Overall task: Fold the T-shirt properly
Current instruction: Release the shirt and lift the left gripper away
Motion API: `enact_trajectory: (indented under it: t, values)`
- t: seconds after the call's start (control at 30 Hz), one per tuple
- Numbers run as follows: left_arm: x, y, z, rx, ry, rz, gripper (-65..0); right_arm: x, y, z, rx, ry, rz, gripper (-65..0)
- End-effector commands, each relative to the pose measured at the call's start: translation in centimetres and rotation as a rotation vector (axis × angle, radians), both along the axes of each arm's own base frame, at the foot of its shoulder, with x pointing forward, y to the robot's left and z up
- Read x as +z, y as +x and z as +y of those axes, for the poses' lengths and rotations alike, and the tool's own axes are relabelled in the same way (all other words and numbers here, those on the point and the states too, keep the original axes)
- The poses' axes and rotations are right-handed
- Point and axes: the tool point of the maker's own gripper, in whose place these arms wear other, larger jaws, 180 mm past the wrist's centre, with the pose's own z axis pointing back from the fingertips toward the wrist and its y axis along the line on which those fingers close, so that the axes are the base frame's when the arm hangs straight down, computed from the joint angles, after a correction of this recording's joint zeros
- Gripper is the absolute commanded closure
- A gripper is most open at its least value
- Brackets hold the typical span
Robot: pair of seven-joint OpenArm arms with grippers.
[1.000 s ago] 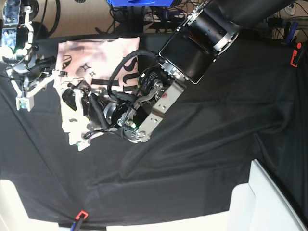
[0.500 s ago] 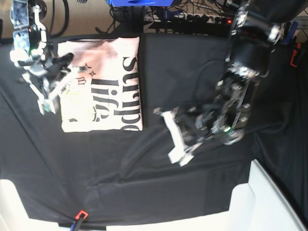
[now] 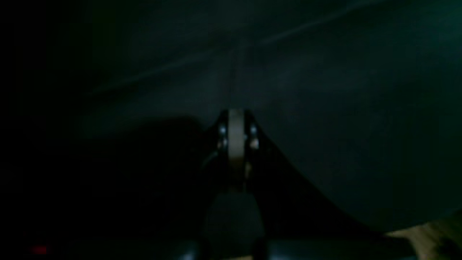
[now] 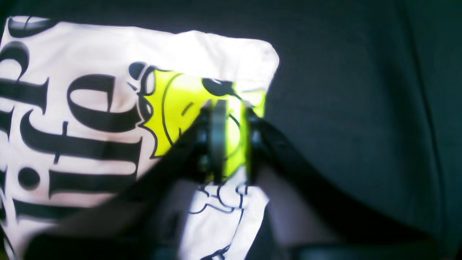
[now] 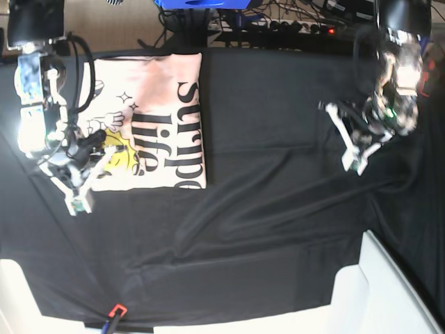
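The T-shirt lies folded into a flat pale pink rectangle at the far left of the black cloth, black lettering and a yellow graphic facing up. My right gripper hangs over the shirt's near left corner. In the right wrist view the right gripper stands narrowly open, and the yellow print of the T-shirt shows through the gap. My left gripper is at the far right, well away from the shirt. The left wrist view is dark, with the left gripper shut on nothing above black cloth.
A white box stands at the near right corner. A red-tipped tool lies at the front edge, and a red clip sits at the far right. Cables and a power strip run along the back.
My left arm left the shirt, swung right across the cloth and shut. The shirt now lies flat and folded. My right gripper moved down the shirt's left edge and parted its jaws slightly.
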Motion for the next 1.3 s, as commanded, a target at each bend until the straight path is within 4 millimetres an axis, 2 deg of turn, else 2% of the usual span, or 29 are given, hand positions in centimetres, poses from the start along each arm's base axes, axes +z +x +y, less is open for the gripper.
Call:
enact_trajectory:
  t: [0.0,0.13,0.2,0.37,0.53,0.7,0.77,0.83,0.9,1.07,1.2,1.27]
  values:
    - [0.7,0.3,-0.3,-0.021,0.015,-0.044,0.0,0.9,1.0,0.0,0.030,0.004,-0.035,-17.8]
    - [-0.3,-1.5,-0.8,-0.058,0.073,-0.046,0.0,0.5,0.7,0.2,0.094,-0.005,-0.024,-25.1]
    - [-0.5,-1.8,-1.1,-0.061,0.070,-0.049,0.0,0.5,0.7,0.1,0.095,-0.007,-0.023,-27.3]
    - [-0.8,-1.9,-2.2,-0.051,0.043,-0.050,0.0,0.1,1.0,-1.5,0.085,-0.036,-0.009,-38.9]
    - [-0.9,-1.8,-2.9,-0.045,0.024,-0.053,0.0,-2.3,1.1,-2.8,0.054,-0.025,0.031,-39.9]
    - [-1.0,-1.8,-3.0,-0.044,0.023,-0.052,0.0,-3.1,0.4,-1.2,0.194,0.011,0.041,-39.8]
    - [-1.0,-1.9,-3.0,-0.044,0.023,-0.050,0.0,-3.0,0.6,-1.0,0.203,0.014,0.037,-36.3]
    - [-1.0,-1.9,-3.0,-0.044,0.023,-0.050,0.0,-2.9,0.7,-1.0,0.203,0.013,0.034,-30.2]
    - [-1.0,-1.9,-2.9,-0.044,0.024,-0.049,0.0,-2.6,1.2,-1.1,0.204,0.011,0.027,-21.6]
    - [-1.1,-1.9,-3.0,-0.044,0.022,-0.047,0.0,-3.6,1.5,-1.8,0.184,0.012,0.064,0.0]
    - [-1.1,-2.0,-3.0,-0.044,0.022,-0.045,0.0,-4.0,1.6,-3.0,0.171,-0.004,0.079,0.0]
    - [-1.1,-2.0,-3.0,-0.044,0.022,-0.045,0.0,-3.6,2.3,-3.2,0.170,-0.008,0.066,0.0]
